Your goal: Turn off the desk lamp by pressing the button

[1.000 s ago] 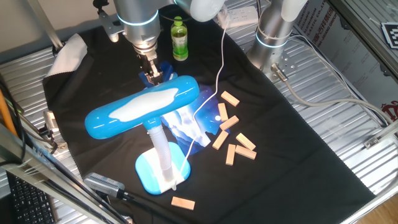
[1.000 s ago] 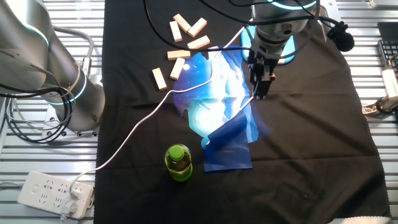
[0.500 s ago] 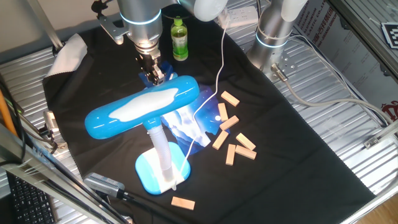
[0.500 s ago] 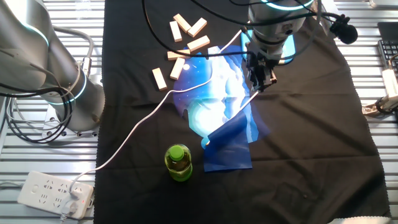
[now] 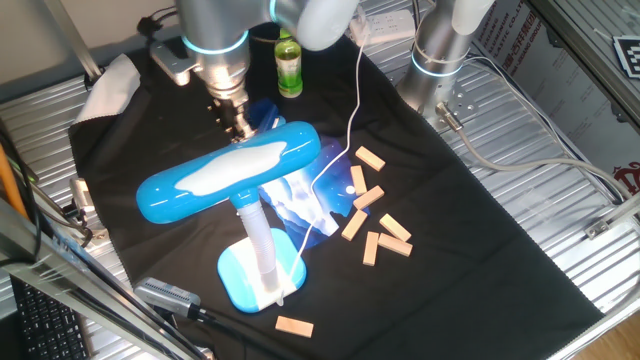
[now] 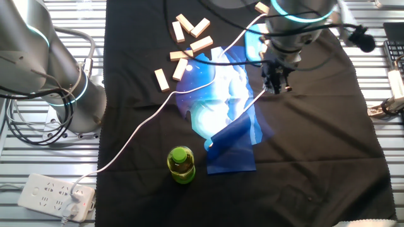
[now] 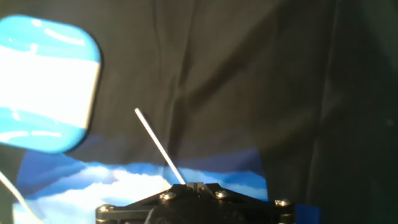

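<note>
Lamp: the desk lamp stands on the black cloth that covers the worktop, its long blue head with the white top panel slanting from lower left to upper right, white neck rising from the rounded blue base.
Light: a bright glow lies on the blue-and-white printed sheet under the head.
Cord: the white cord runs from the lamp across the cloth to a power strip off the cloth's edge.
Arm: the gripper hangs just behind the middle of the lamp head, pointing down.
Jaws: closed, the tips together.
Hand view: the lamp's base sits at upper left, apart from the hand.
Bottle: a green bottle stands behind the arm.
Blocks: wooden blocks lie scattered to the right of the lamp, one near the base.
</note>
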Controlling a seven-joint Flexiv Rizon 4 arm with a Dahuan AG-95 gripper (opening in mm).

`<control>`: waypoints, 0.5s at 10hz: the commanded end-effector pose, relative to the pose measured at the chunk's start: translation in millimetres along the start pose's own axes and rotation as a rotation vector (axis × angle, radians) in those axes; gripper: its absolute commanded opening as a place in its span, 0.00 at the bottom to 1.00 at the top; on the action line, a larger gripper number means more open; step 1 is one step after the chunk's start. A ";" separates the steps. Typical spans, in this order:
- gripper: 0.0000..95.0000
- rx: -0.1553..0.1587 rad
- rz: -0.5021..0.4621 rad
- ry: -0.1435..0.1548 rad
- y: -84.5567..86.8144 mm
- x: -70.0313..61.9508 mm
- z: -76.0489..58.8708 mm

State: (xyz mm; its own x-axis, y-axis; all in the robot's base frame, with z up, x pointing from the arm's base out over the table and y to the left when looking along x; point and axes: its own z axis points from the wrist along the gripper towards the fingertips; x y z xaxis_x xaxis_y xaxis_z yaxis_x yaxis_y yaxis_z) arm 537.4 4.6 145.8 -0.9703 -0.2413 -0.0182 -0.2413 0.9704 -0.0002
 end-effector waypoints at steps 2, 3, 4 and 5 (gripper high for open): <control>0.00 0.004 0.006 -0.007 8.4 -8.8 11.5; 0.00 0.002 0.007 -0.011 10.3 -11.6 16.2; 0.00 -0.001 0.006 -0.015 11.5 -15.0 20.3; 0.00 -0.002 0.005 -0.015 12.8 -19.0 23.1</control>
State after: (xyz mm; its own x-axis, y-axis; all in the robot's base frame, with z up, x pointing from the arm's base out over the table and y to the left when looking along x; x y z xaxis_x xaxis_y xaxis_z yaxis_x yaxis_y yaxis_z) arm 554.9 22.2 121.4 -0.9710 -0.2367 -0.0348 -0.2368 0.9715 0.0011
